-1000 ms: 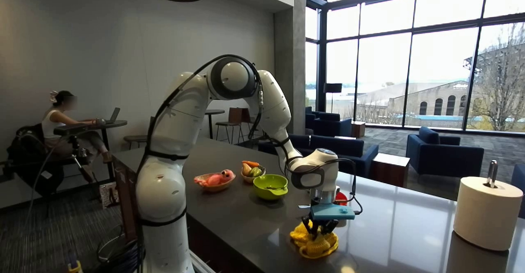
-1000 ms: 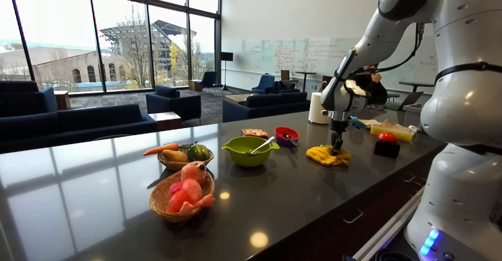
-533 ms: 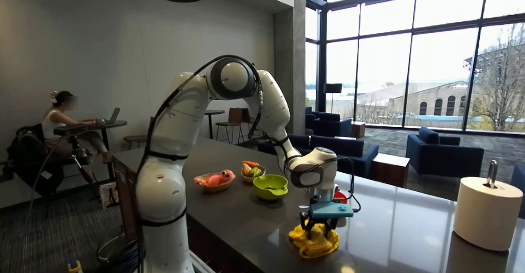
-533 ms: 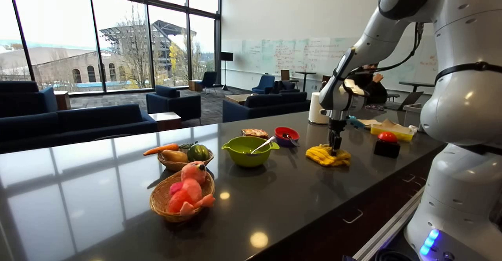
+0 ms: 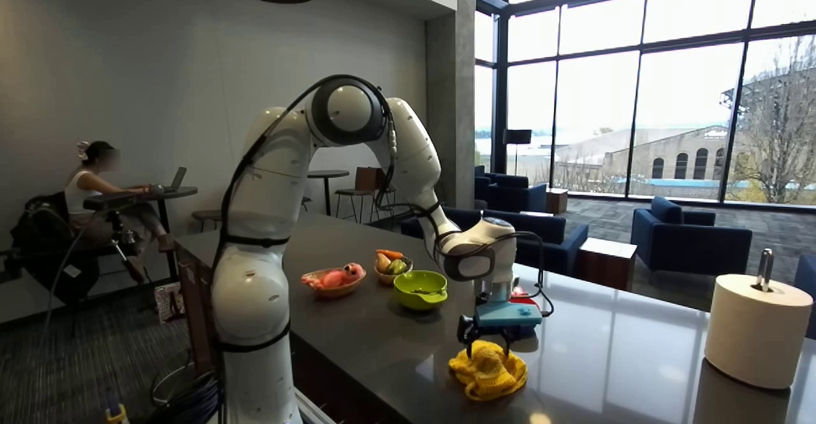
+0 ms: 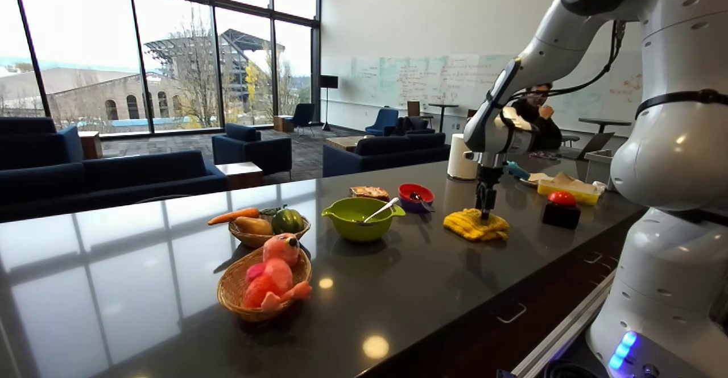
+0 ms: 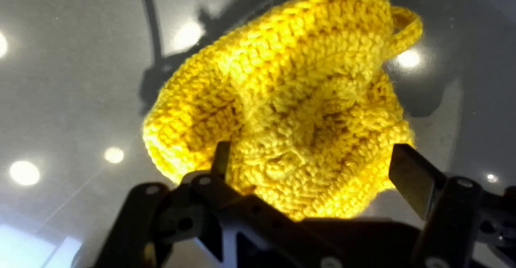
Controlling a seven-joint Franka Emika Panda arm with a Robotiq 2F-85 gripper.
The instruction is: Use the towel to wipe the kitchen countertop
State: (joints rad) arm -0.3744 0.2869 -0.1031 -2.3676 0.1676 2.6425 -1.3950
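The towel [image 5: 489,378], a yellow knitted cloth, lies crumpled on the dark glossy kitchen countertop [image 6: 387,293] and shows in both exterior views. My gripper [image 5: 489,351] points straight down just over it, its jaws wide apart. From the wrist camera, the towel [image 7: 298,98] fills the middle of the picture, with a small loop at its upper right. One finger pad [image 7: 407,175] stands at the cloth's right edge and the opposite one over its left part. Nothing is gripped between them; whether the tips still touch the cloth I cannot tell.
A green bowl [image 6: 355,227] with a spoon and a red bowl [image 6: 420,189] stand near the towel. Two wicker baskets hold a pink plush toy [image 6: 273,278] and toy vegetables [image 6: 253,225]. Also on the counter are a red button [image 6: 562,198], a yellow tray [image 6: 569,195] and a paper roll [image 5: 758,335].
The jaws have spread from a closed grip on the towel to wide open. My arm has risen a little, and the towel stays where it was, its top now loosened.
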